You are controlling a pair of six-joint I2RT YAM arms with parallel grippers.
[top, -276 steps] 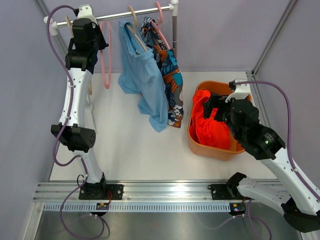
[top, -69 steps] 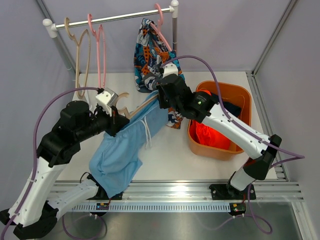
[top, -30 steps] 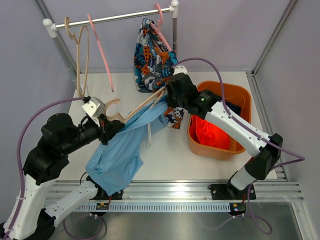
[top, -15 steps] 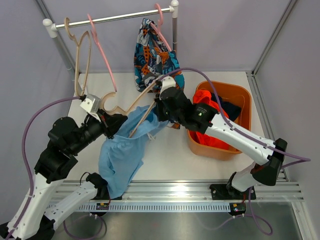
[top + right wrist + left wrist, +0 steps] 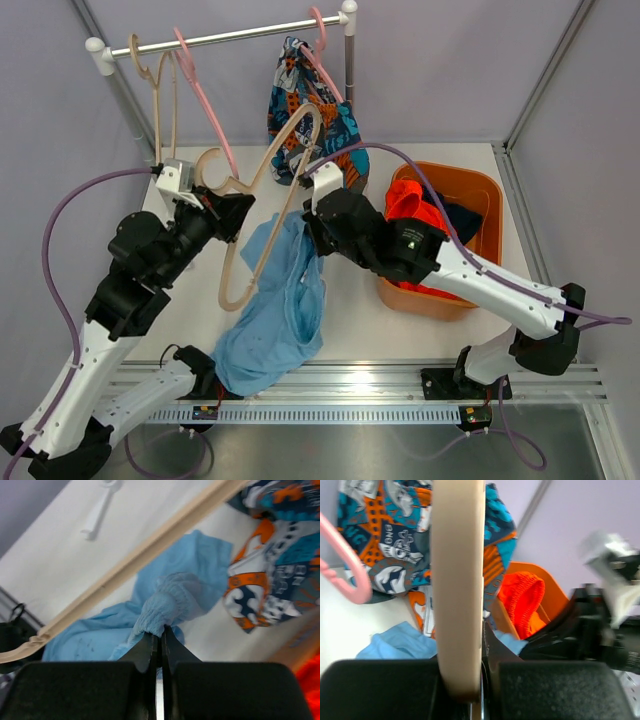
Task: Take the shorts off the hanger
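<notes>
**Light blue shorts pinched at the waistband, hanger held alongside**

The right gripper [image 5: 160, 639] is closed tight on the bunched waistband of the light blue shorts [image 5: 275, 330]. The cloth hangs down from that pinch and spreads out on the white table [image 5: 360, 330] near the front edge.

The left gripper [image 5: 232, 213] is clamped shut on the neck of a cream hanger [image 5: 457, 580]. It holds the hanger tilted in the air, with the hanger's long arm running up toward the rail [image 5: 240, 35]. The hanger's lower end sits just beside the blue cloth. No cloth is looped over it.

The patterned shorts [image 5: 305, 95], printed in blue, orange and white, hang from a pink hanger at the right end of the rail. Two bare hangers, one tan [image 5: 158, 100] and one pink [image 5: 205, 105], hang at the left end.

An orange basket [image 5: 470, 180] stands on the right of the table. The orange-red shorts [image 5: 410, 205] are piled at its near side, and the dark navy shorts [image 5: 462, 217] lie behind them.
</notes>
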